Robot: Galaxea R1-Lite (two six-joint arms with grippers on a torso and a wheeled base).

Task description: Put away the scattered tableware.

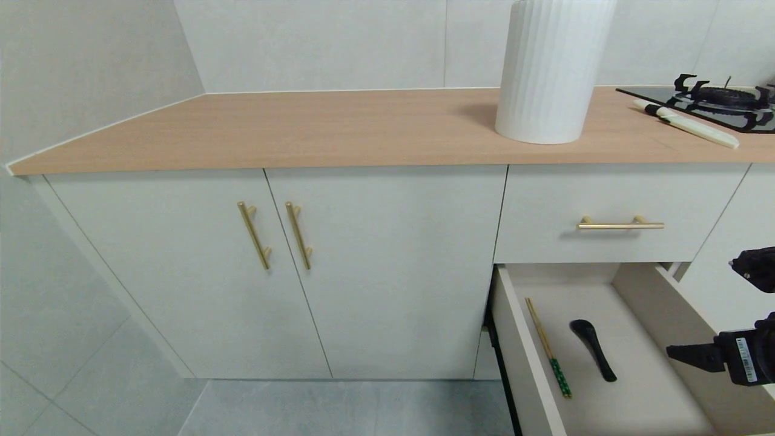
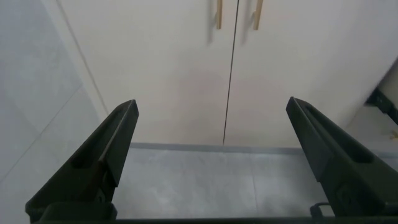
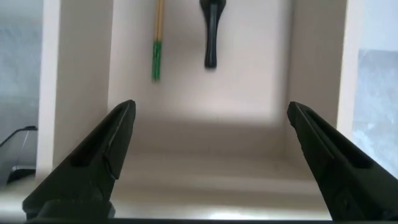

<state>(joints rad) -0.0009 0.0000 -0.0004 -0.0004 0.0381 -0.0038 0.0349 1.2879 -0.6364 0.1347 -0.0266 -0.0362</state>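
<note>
The lower drawer [image 1: 519, 351] stands pulled out at the bottom right. Inside it lie a pair of wooden chopsticks with green ends [image 1: 548, 348] and a black spoon [image 1: 592, 348], side by side and apart. My right gripper [image 1: 702, 307] hangs open over the drawer's near right part with nothing between its fingers; its wrist view looks down on the chopsticks [image 3: 158, 37], the spoon [image 3: 211, 31] and the drawer wall [image 3: 74, 93] past the gripper [image 3: 211, 107]. A cream knife with a black band [image 1: 687, 123] rests on the countertop by the stove. My left gripper [image 2: 211, 104] is open and empty, low before the cabinet doors [image 2: 186, 68].
A tall white ribbed vase [image 1: 548, 66] stands on the wooden countertop [image 1: 303, 130]. A black gas stove [image 1: 720, 100] sits at the far right. Above the open drawer is a shut drawer with a gold handle [image 1: 620, 225]. Two doors with gold handles [image 1: 275, 233] are shut.
</note>
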